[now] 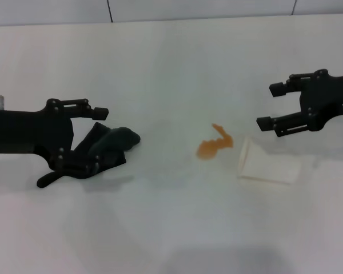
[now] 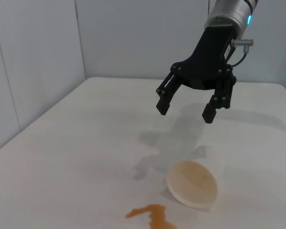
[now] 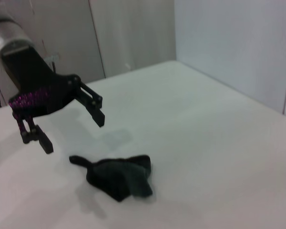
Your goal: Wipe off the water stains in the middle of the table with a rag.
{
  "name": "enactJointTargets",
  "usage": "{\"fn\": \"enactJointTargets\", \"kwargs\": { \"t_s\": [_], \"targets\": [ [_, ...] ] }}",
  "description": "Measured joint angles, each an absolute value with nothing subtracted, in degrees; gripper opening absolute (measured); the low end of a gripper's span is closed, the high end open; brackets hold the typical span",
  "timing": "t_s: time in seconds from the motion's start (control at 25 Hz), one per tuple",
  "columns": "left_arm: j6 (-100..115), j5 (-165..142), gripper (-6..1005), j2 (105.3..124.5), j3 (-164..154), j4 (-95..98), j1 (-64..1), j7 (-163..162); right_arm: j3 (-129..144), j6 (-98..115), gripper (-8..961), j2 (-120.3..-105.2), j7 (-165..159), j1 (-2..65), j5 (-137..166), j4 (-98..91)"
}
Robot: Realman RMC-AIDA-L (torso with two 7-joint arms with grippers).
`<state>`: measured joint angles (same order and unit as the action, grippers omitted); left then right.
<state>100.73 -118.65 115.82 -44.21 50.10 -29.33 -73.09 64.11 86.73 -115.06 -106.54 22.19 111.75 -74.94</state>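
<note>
Head view: the white counter (image 1: 171,228) carries the orange water stains (image 1: 213,144) near its middle, with a translucent plastic cup (image 1: 268,164) lying on its side just to their right. The dark rag (image 1: 106,147) lies crumpled at the left, the left gripper (image 1: 97,137) over it with fingers spread. The right gripper (image 1: 271,105) hangs open above the cup.

Left wrist view: this one shows the cup's mouth (image 2: 192,183), its inside tinted amber, and the stain's edge (image 2: 150,214) beside it; the right gripper (image 2: 185,110) hovers open above.

Right wrist view: only here is a gap clear, the left gripper (image 3: 71,131) open above the rag (image 3: 117,176), not touching it.
</note>
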Motion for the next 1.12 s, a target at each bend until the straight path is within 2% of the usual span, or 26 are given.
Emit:
{"fn": "enactJointTargets", "kwargs": {
  "t_s": [0.48,1.12],
  "targets": [
    [100.87,-119.45,861,116.18,-44.38,50.09,-28.97,-72.88,64.1,90.42,850,-114.85,-110.32,22.8,118.63,-75.53],
    [100.78,-120.32,862,116.72,-44.38,50.09,-28.3,-71.94,71.9,94.47,850,-115.21,-118.39,23.55,130.77,-85.18]
  ]
}}
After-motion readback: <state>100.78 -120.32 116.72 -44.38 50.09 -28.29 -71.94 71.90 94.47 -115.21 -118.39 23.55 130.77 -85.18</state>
